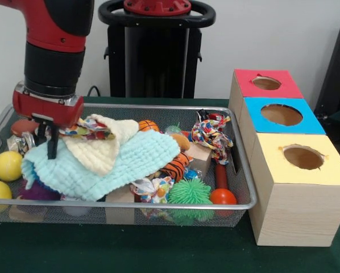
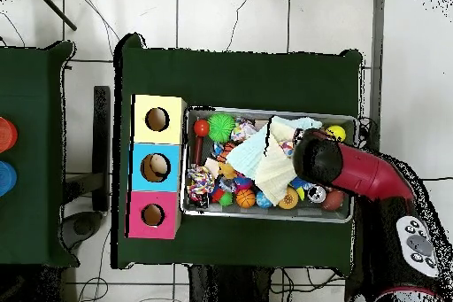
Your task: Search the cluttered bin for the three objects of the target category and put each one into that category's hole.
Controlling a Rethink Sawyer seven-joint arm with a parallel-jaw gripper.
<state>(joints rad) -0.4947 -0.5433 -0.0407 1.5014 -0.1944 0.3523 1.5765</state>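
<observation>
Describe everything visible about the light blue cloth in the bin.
The light blue cloth is a soft, waffle-textured fabric, rumpled and spread flat over the toys in the middle and left of the wire mesh bin. A cream cloth lies on top of it. Its near edge drapes over a purple toy and a patterned fabric piece. The gripper reaches down to its left end, a black finger against the fabric.
</observation>
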